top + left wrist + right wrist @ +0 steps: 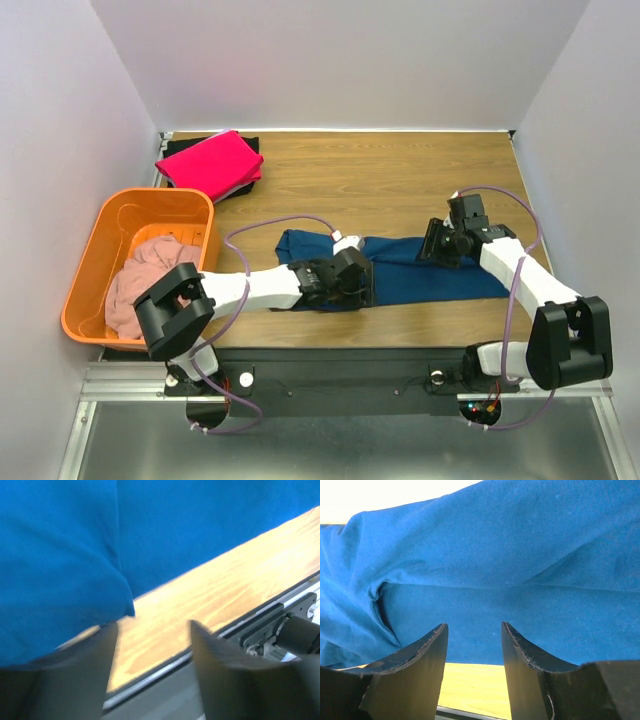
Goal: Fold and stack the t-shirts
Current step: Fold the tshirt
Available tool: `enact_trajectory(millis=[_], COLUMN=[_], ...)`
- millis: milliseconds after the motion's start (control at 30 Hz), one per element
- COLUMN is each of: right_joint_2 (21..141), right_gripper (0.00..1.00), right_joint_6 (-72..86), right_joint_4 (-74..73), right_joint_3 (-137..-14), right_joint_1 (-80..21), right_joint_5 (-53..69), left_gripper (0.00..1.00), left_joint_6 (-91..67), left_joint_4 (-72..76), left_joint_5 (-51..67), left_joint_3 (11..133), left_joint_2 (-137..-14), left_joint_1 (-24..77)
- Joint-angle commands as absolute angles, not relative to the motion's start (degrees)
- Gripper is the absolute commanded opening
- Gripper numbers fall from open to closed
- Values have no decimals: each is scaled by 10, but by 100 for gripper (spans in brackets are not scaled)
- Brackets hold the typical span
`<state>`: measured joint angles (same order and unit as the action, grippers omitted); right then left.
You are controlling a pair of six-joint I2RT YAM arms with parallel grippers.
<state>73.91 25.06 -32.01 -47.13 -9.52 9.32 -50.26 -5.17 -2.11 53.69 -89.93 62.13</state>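
Both claws we see spread, pinching nothing: left claw (155, 625) and right claw (472, 627) over the navy t-shirt (450, 280), folded long, right of the orange basket (95, 245).

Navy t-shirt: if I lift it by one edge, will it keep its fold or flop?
Likely floppy: the navy t-shirt shows soft creases in the right wrist view. Probably light, thin cloth lying flat. Its fold may open if lifted.
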Motion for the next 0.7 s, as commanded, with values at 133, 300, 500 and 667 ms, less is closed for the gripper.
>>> enact_trajectory(millis=[133, 300, 500, 667], right_joint_2=[714, 748, 811, 869], right_gripper=[54, 55, 56, 56], right_joint_6=[246, 238, 224, 215], right_joint_4=[-332, -333, -330, -313], right_joint_3=[-500, -533, -577, -579], right_joint_1=[-101, -100, -101, -99], right_joint_5=[63, 47, 23, 4], left_gripper=[88, 95, 96, 98], left_joint_6=[-560, -557, -520, -484], left_joint_4=[-136, -149, -103, -61], left_joint_5=[-115, -115, -94, -67], left_joint_3=[556, 541, 519, 518], left_joint_2=[-810, -795, -824, -890], left_joint_1=[632, 583, 514, 448])
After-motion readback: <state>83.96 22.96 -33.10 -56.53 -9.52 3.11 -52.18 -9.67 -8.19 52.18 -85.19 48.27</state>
